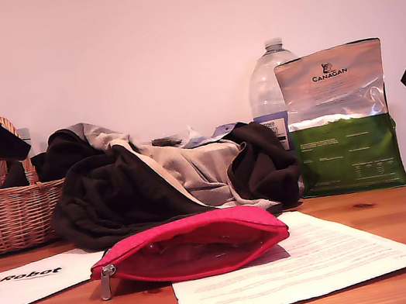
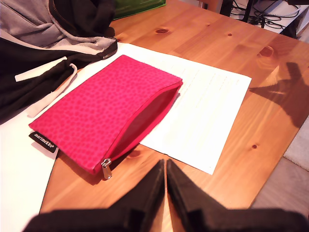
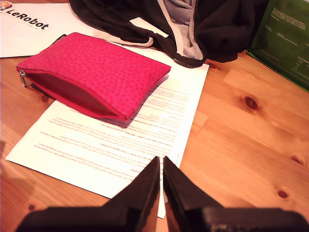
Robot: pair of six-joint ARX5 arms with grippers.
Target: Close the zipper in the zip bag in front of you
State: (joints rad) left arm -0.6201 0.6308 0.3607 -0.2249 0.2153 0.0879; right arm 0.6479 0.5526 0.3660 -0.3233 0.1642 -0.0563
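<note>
both sets of fingers are sitting clenched together with nothing between them. my first gripper (image 2: 165,166) is hovering over bare table (image 2: 231,58) just short of the pull tab (image 2: 106,169), and my second gripper (image 3: 161,163) is hanging over the printed paper (image 3: 111,145), apart from the bag (image 3: 94,67).

the bag is lying flat, partly on that paper, in front of a pile of dark clothes (image 1: 130,184). the zipper (image 1: 180,244) is gaping open along the whole near edge, and the tab is sitting at the end toward the exterior view's left.

what's worrying me from here:
- the tab is tiny and dangling off the corner, so closed fingers coming down on it are probably just going to knock it aside. they need opening first.
- nothing is pinning the bag. i'm guessing a pull on the tab drags the whole thing along, since the paper underneath looks slippery.
- the mouth is sagging wide, so the slider could be jamming on slack fabric unless the far end is getting held taut.
- the drawstring (image 2: 48,89) from the clothes is lying right beside the bag and could be snagging an arm.
</note>
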